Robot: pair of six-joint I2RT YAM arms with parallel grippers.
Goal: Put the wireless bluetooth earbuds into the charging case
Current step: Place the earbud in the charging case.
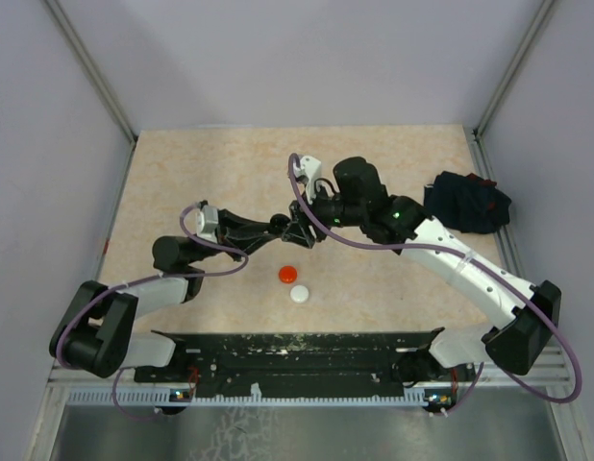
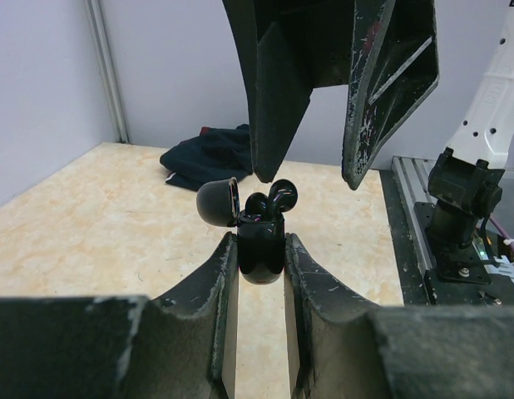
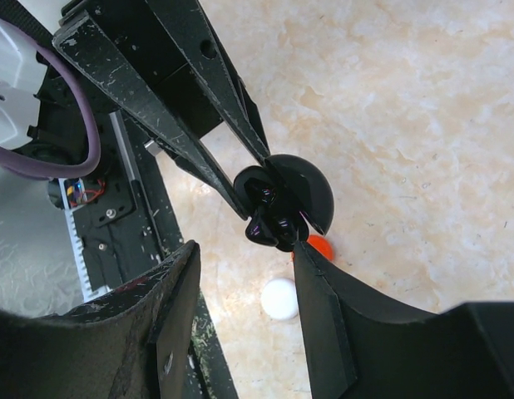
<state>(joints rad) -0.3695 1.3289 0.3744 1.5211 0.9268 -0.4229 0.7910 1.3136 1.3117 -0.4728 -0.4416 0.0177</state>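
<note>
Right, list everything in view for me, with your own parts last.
case: one, black, lid open, held off the table in the left gripper
earbuds: two, black, sitting in the mouth of the open case
red disc: one, red, on the table near its middle
white disc: one, white, on the table beside the red disc, nearer the arm bases
cloth: one, dark navy, bundled at the table's right edge
table: one, beige, marbled top
left gripper: one, black, shut on the case
right gripper: one, black, open, just above the case
</note>
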